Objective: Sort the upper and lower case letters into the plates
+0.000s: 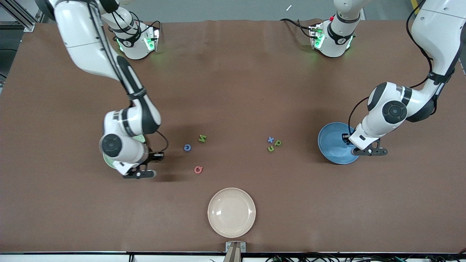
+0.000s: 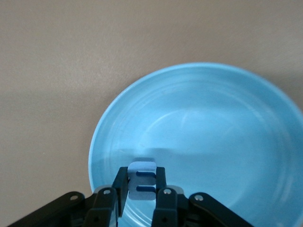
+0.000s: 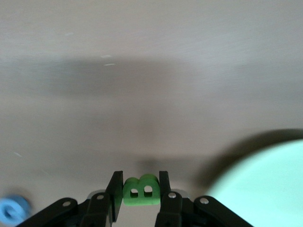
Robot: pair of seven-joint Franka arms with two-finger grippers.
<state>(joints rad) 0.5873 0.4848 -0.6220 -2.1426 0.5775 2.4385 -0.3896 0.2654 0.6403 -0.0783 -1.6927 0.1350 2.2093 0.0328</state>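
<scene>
From the front, your left pincer [image 1: 365, 151] hangs over the blue plate [image 1: 331, 143]; your right pincer [image 1: 140, 171] hangs beside the green plate [image 1: 107, 160], which its wrist mostly hides. Loose letters lie between: blue c [image 1: 187, 147], green N [image 1: 202, 138], pink Q [image 1: 198, 169], and a blue-and-green cluster [image 1: 273, 144]. The cream plate [image 1: 231, 212] sits nearest the camera.

Left wrist: the pincer is clenched on a blue E [image 2: 142, 182] above the blue plate.

Right wrist: the pincer grips a green B [image 3: 141, 190] over bare worktop [image 3: 151, 94], just beside the green plate.

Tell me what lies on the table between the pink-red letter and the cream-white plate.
Nothing: in the front view only bare brown table separates the pink-red letter from the cream-white plate.
</scene>
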